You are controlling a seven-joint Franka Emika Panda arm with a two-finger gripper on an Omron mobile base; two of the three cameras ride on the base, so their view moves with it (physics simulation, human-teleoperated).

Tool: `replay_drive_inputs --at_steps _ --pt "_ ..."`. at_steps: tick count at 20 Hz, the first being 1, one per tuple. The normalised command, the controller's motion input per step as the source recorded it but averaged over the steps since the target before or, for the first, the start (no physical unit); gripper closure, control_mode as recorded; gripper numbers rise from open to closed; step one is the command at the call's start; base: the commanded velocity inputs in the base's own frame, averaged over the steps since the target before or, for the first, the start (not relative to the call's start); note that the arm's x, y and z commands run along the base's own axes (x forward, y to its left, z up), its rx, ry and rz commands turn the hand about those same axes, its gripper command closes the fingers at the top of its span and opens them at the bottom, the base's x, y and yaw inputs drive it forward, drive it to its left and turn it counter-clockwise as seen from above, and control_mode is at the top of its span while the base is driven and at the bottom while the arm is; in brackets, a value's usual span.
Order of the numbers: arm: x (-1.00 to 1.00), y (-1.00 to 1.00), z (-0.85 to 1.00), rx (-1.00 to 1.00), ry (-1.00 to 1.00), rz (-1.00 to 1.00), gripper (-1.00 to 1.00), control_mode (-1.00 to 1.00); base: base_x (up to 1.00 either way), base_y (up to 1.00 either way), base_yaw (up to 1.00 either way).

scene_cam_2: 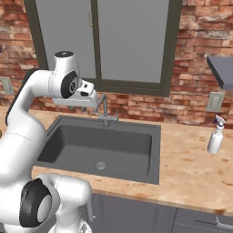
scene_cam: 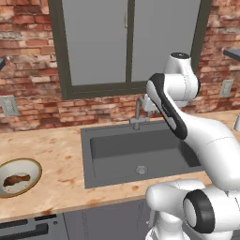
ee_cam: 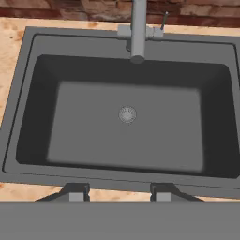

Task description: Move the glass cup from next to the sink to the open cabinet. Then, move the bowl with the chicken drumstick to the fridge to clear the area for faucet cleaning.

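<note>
faucet (ee_cam: 138, 29) spout toward sink (ee_cam: 126, 117) drain

- Red brick wall (scene_cam: 33, 70) behind the counter (scene_cam_2: 195, 168), a speckled tan slab.
- Dark-framed window (scene_cam: 129, 42) with grey panes.
- Pale wall outlets (scene_cam_2: 215, 101).
- Grey cabinet fronts (scene_cam_2: 136, 216) below.

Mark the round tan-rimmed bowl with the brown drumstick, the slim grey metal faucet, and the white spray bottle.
round tan-rimmed bowl (scene_cam: 33, 168): left base view, on its right rim.
slim grey metal faucet (ee_cam: 138, 28): hand view, on the upright stem.
white spray bottle (scene_cam_2: 215, 142): right base view, on its body.
</note>
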Motion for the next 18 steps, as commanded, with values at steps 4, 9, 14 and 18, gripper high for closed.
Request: replay_drive_inputs --at_steps 4,9,14,18 --pt "-0.04 0.0 0.0 0.0 0.01 0.0 -1.0 -1.0 0.0 0.0 0.0" --pt "0.0 0.0 0.0 0.0 0.0 0.0 -1.0 -1.0 0.0 0.0 0.0" --pt "-0.53 0.0 -0.01 0.0 -0.05 0.0 -1.0 1.0 -0.2 0.0 0.0" --pt "0.0 0.0 0.0 0.0 0.0 0.0 -1.0 1.0 -1.0 0.11 0.0"
